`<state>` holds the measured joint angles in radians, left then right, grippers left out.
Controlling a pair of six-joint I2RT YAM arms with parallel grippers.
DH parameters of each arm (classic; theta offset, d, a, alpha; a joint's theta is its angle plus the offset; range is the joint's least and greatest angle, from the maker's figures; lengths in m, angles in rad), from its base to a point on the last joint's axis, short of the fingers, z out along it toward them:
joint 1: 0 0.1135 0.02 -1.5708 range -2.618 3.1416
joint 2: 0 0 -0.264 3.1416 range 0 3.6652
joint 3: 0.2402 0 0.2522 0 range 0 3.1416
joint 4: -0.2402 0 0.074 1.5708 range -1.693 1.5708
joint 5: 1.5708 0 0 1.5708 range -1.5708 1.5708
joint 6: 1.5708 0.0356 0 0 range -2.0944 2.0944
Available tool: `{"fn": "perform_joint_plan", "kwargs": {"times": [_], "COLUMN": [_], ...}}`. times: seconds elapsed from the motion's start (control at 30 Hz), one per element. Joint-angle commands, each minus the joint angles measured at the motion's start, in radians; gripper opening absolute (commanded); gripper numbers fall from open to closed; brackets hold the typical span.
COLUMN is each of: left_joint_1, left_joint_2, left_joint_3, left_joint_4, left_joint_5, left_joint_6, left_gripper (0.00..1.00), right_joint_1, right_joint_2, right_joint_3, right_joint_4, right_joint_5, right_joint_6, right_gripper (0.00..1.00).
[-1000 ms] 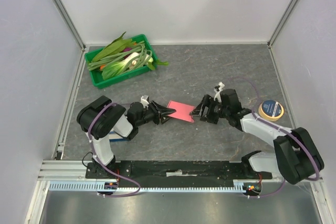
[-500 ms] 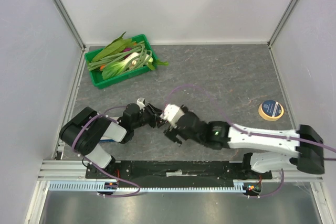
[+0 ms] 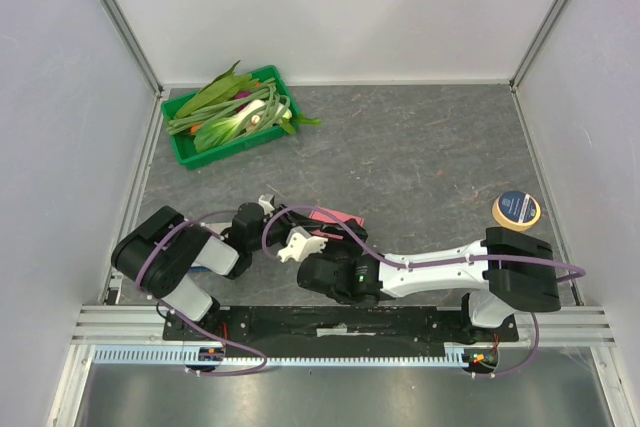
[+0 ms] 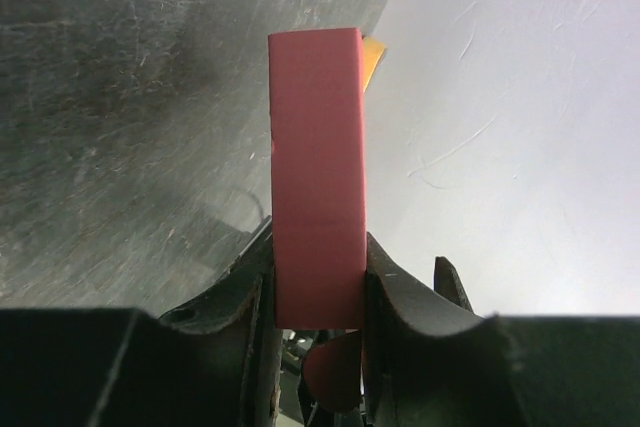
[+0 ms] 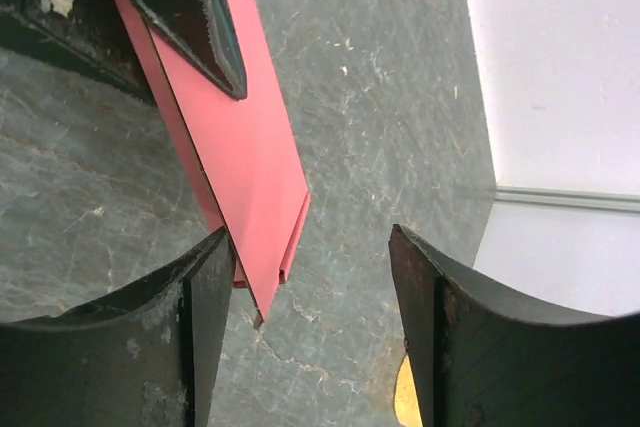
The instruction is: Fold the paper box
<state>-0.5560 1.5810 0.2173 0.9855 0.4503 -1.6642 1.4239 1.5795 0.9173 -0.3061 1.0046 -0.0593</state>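
The paper box (image 3: 338, 217) is a flat pink-red cardboard piece near the middle of the table. My left gripper (image 3: 290, 217) is shut on its left end. In the left wrist view the box (image 4: 315, 167) stands edge-on between the two fingers of the left gripper (image 4: 318, 292), which press on both its faces. My right gripper (image 3: 316, 239) is open just in front of the box. In the right wrist view the box (image 5: 235, 147) lies ahead of the right gripper (image 5: 305, 247), its near corner beside the left finger (image 5: 205, 297), not held. A left-gripper finger (image 5: 205, 17) lies over the box.
A green tray (image 3: 181, 148) full of leafy vegetables stands at the back left. A yellow tape roll (image 3: 516, 209) lies at the right; its edge shows in the right wrist view (image 5: 405, 397). The right arm (image 3: 440, 265) stretches across the near edge. White walls enclose the table.
The right arm has swung from the right side across to the near middle, its gripper now in front of the box. The left arm has shifted only slightly, still holding the box.
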Motion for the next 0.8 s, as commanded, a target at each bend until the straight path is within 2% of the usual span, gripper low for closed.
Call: {"fn": "perform_joint_plan", "kwargs": {"times": [0.0,0.1,0.23,0.37,0.57,0.77], "left_joint_1": [0.005,0.005,0.005,0.004,0.002,0.002], "left_joint_2": [-0.030,-0.039,-0.049,-0.065,-0.145,-0.216], "left_joint_3": [-0.016,-0.016,-0.009,0.001,-0.007,-0.029], "left_joint_4": [0.087,0.091,0.071,0.053,-0.021,-0.074], "left_joint_5": [0.024,0.027,0.031,0.033,0.044,0.034], "left_joint_6": [-0.060,-0.065,-0.062,-0.062,-0.060,-0.051], "left_gripper": [0.28,0.28,0.28,0.28,0.28,0.28], "right_joint_1": [0.003,0.003,0.003,0.001,-0.014,-0.023], "right_joint_2": [-0.015,-0.019,-0.055,-0.039,0.020,0.051], "right_joint_3": [0.003,-0.024,-0.058,-0.057,-0.026,0.000], "right_joint_4": [0.120,0.162,0.183,0.171,0.193,0.239], "right_joint_5": [0.100,0.046,-0.066,-0.040,0.051,0.124], "right_joint_6": [-0.057,-0.083,-0.086,-0.088,-0.111,-0.122], "right_gripper": [0.69,0.69,0.87,0.87,0.78,0.62]}}
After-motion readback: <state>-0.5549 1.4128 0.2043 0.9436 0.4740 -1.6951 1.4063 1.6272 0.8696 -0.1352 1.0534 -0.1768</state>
